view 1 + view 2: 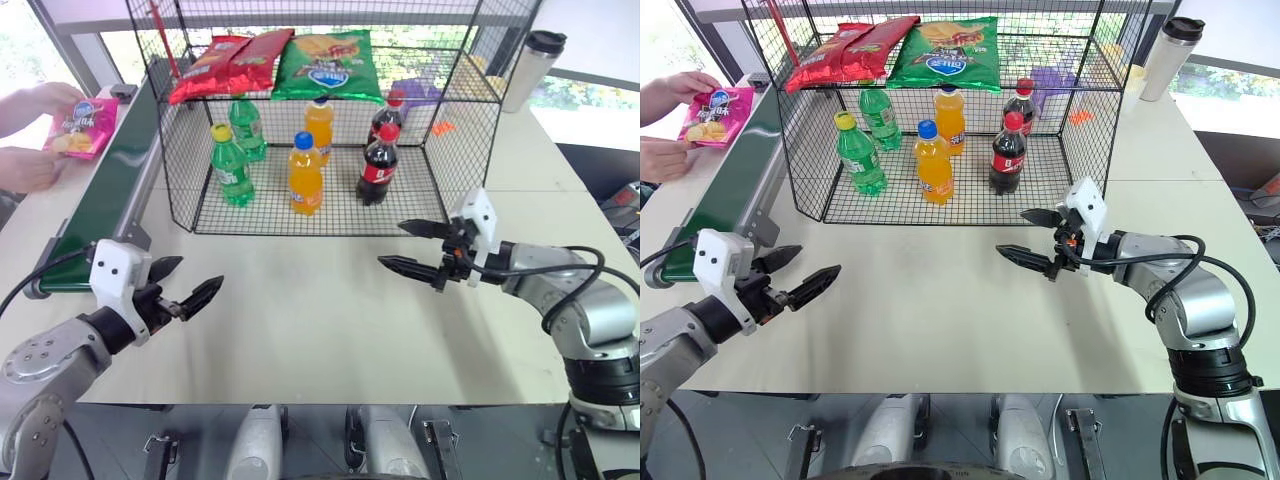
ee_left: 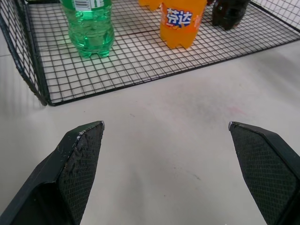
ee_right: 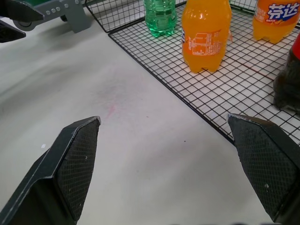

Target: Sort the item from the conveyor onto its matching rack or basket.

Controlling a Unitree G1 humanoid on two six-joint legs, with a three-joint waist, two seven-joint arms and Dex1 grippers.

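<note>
Head views: a person's hands (image 1: 30,140) cover the near edges of the pink crisp bag (image 1: 84,127), which is held beside the conveyor's (image 1: 105,195) far end, its long axis slanting away from the belt. Both the left gripper (image 1: 185,283) and right gripper (image 1: 408,247) gape wide, holding nothing. Wrist views: the rack's (image 2: 42,93) bottles are cut off at the top.

Magenta-pink crisp bag (image 1: 82,127) with blue logo, yellow chips. Dark-green conveyor (image 1: 105,190); black grid rack (image 1: 320,205). Red bags (image 1: 228,62) and green bag (image 1: 328,65) up top.
</note>
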